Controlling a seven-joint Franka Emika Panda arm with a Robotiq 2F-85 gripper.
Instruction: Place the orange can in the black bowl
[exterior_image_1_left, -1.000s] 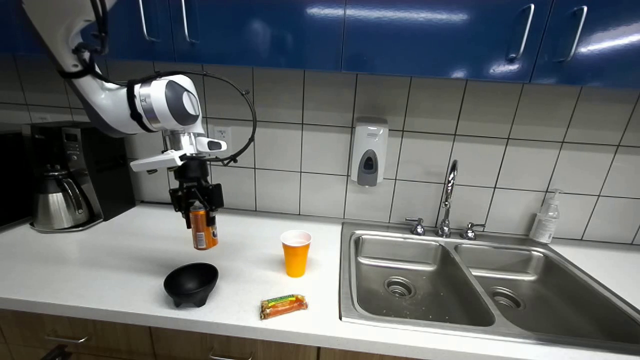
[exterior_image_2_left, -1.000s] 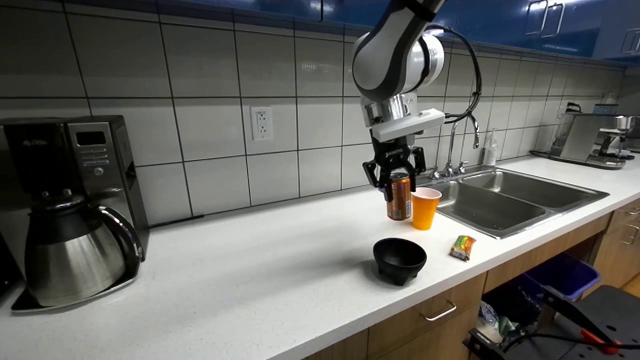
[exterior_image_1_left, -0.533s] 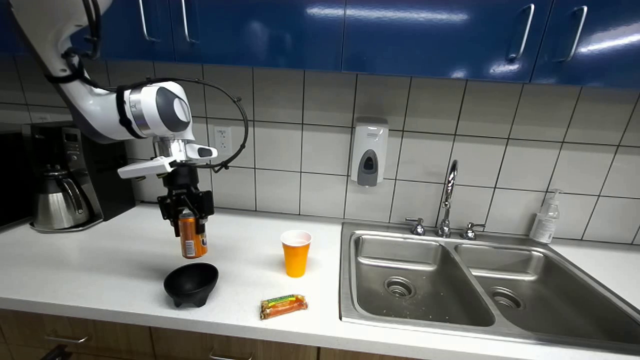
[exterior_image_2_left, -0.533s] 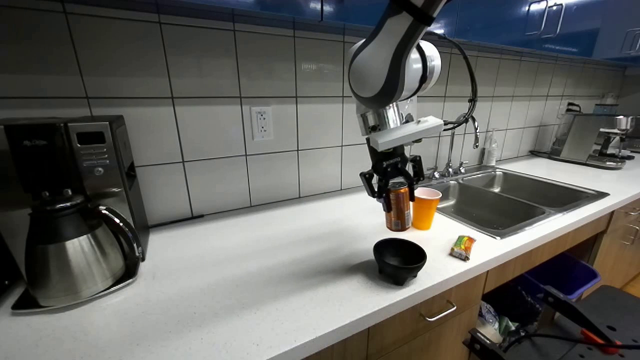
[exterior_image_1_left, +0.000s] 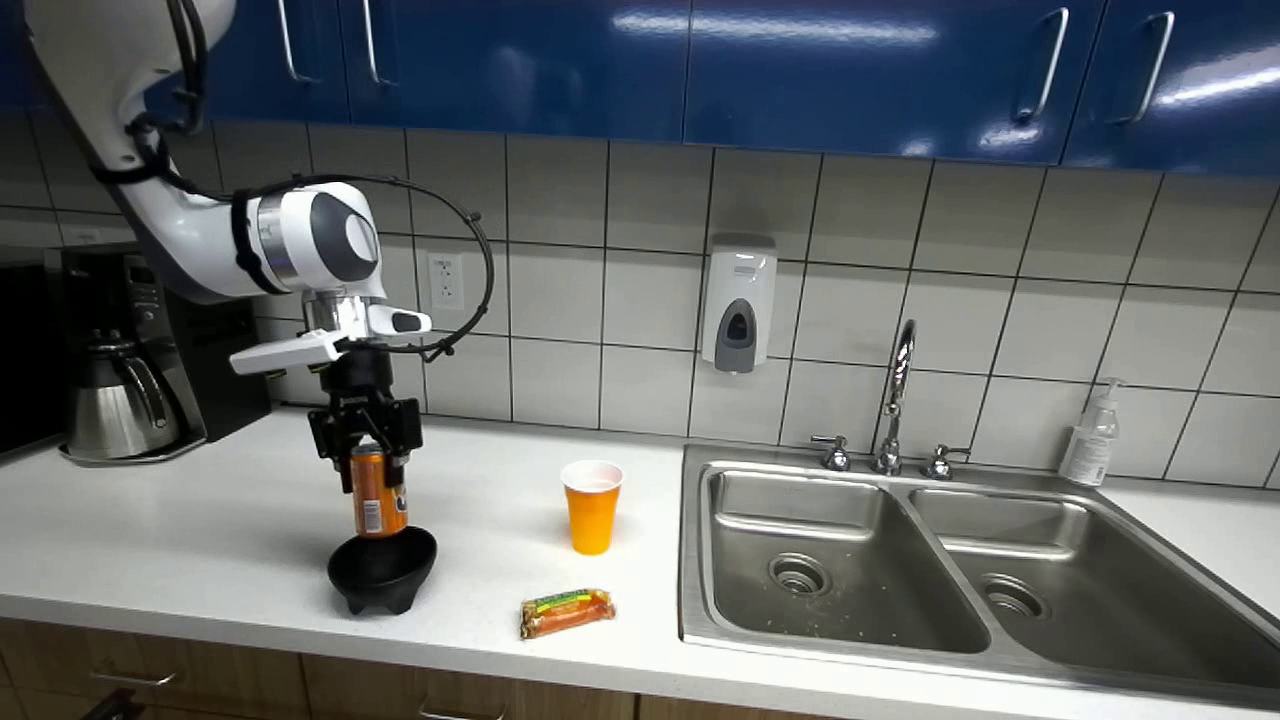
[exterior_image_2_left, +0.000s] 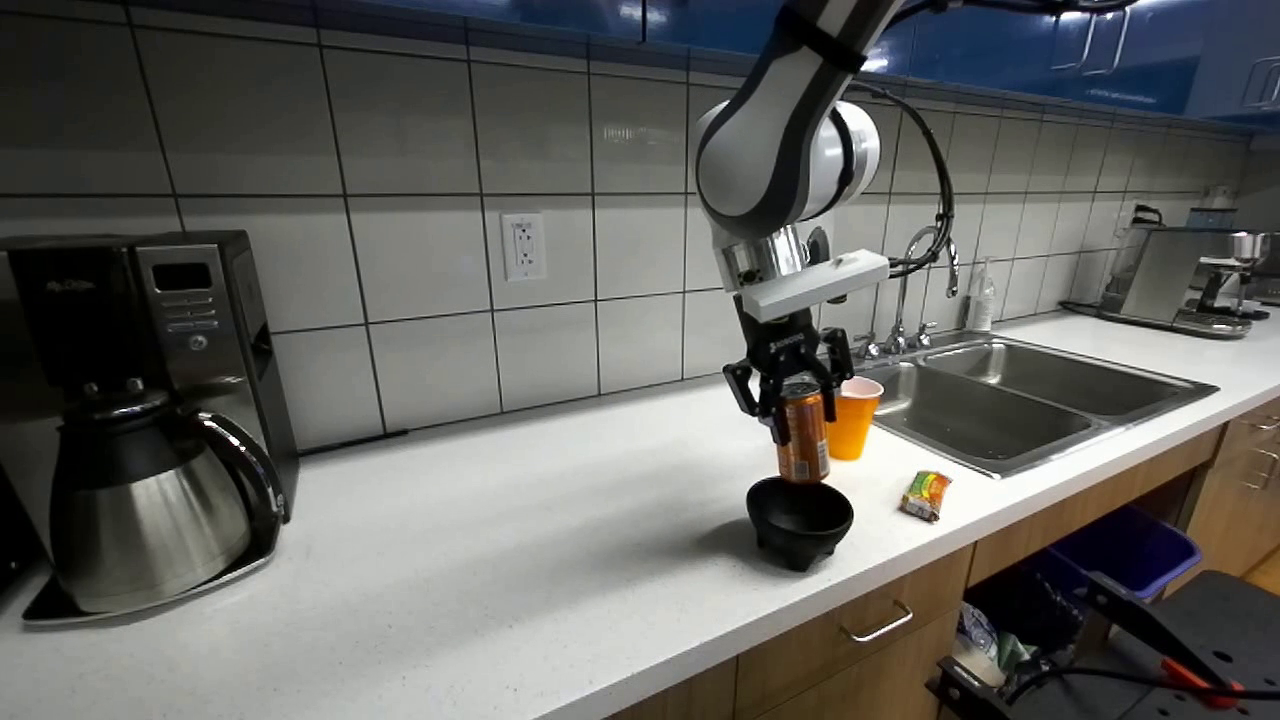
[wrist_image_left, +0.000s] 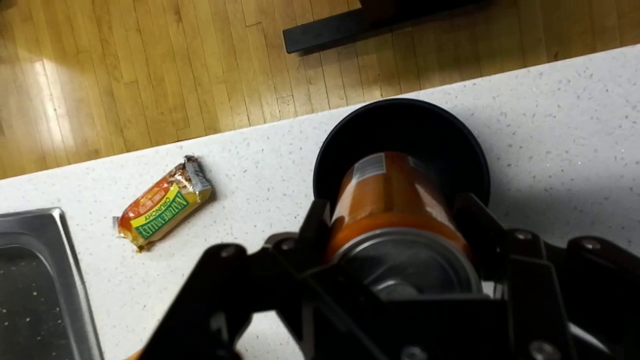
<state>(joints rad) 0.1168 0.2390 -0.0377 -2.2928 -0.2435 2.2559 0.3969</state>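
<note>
OK, so in an exterior view we've got a black two-fingered hand (exterior_image_1_left: 373, 480) holding a slim cylindrical orange can (exterior_image_1_left: 378, 508) with a silvery top — pretty close to upright, right above a small round black bowl (exterior_image_1_left: 382, 583) on stubby feet. The can's lower end overlaps the rim from here, and we can't tell if they touch. The bowl's on a white surface (exterior_image_1_left: 485, 510). Well off to its side there's a brighter orange tapered cup (exterior_image_1_left: 592, 520), mouth up, with a shiny orange-and-green wrapped snack bar (exterior_image_1_left: 567, 613) lying near it, and past those a stainless steel double sink (exterior_image_1_left: 694, 560).

In an exterior view the can's bottom lines up with the back of the bowl's opening, and part of the cup is hidden behind the hand. A black-and-steel coffee maker (exterior_image_2_left: 190, 315) sits well apart from all that, and a purple-blue plastic bin (exterior_image_2_left: 1165, 575) shows below the surface.

In the wrist view the hand comes in from the bottom edge, black fingers (wrist_image_left: 315, 225) pressed against both sides of the can — so yeah, it's gripped. The silvery top faces us and the far end shows against the bowl's dark inside. We can read "Nature Valley Crunchy" on the bar. Beyond the surface's edge is a wood-plank floor (wrist_image_left: 150, 75).
</note>
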